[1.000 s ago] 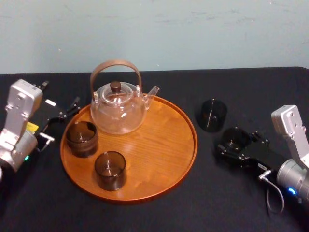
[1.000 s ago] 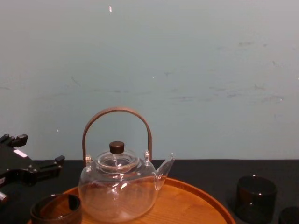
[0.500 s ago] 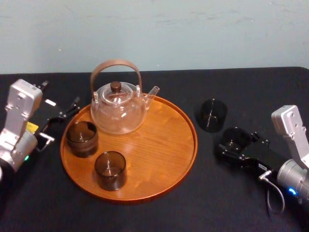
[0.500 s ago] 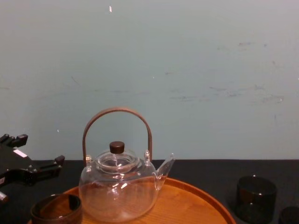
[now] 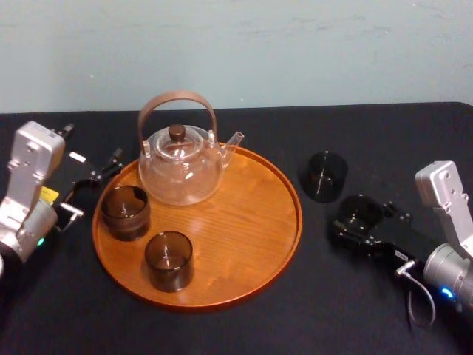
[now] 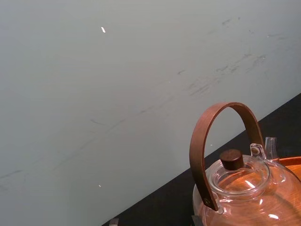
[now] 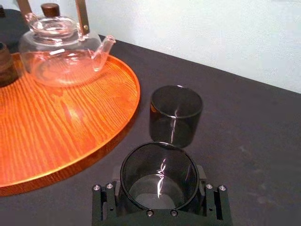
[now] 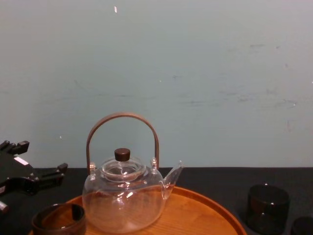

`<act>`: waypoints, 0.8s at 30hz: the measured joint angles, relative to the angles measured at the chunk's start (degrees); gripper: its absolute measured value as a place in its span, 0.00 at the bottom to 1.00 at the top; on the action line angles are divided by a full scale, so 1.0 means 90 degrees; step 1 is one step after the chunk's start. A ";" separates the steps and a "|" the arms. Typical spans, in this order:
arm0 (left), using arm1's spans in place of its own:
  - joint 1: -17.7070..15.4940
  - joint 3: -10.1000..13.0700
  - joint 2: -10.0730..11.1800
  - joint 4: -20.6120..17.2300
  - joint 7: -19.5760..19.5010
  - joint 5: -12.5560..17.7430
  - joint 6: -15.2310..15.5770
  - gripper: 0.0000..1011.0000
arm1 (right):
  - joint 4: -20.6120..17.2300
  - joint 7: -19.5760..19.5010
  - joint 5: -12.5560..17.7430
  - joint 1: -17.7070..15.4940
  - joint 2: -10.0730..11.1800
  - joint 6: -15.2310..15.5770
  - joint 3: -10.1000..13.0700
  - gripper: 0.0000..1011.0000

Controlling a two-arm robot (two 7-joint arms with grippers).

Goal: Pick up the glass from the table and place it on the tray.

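1. Far left, the left gripper (image 5: 94, 181) is parked low over the table (image 5: 310, 310), just off the tray's left rim. Its fingers are spread apart with nothing between them.
2. Moving in, the tray (image 5: 244, 222) sits wide and round on the black top, its right half bare wood.
3. On the tray's left side there are two dark tumblers. The rear tumbler (image 5: 126, 212) is close to the rim, and the front tumbler (image 5: 168, 260) is nearer the robot. Both are upright and apart from each other.
4. Behind them, at the back of the tray, the clear teapot (image 5: 181, 166) stands upright with its brown hoop handle up and its spout aimed right. The rear tumbler is just beside its body.
5. Off the tray now, to the right: a spare tumbler (image 5: 326, 176) stands alone on the table, near the tray's rim but not touching it.
6. And here's the action! The glass (image 7: 158, 181) is on the table side, right of the tray and just in front of the spare tumbler, upright with its mouth open to the top. Whether its base is on the table or a touch above it, I can't tell.
7. The right gripper (image 5: 361, 218) reaches in low from the right, fingers closed against the glass on both sides, so the glass sits squarely between them.
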 joint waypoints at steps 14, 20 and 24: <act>0.0000 0.0000 0.0000 0.0000 0.0000 0.0000 0.0000 0.99 | -0.0554 0.0114 -0.0176 0.0155 0.0086 0.0020 -0.0183 0.90; 0.0000 0.0000 0.0000 0.0000 0.0000 0.0000 0.0000 0.99 | -0.0798 0.0218 -0.0314 0.0271 -0.0004 0.0033 -0.0477 0.90; 0.0000 0.0000 0.0000 0.0000 0.0000 0.0000 0.0000 0.99 | -0.0831 0.0302 -0.0355 0.0363 -0.0092 0.0020 -0.0672 0.90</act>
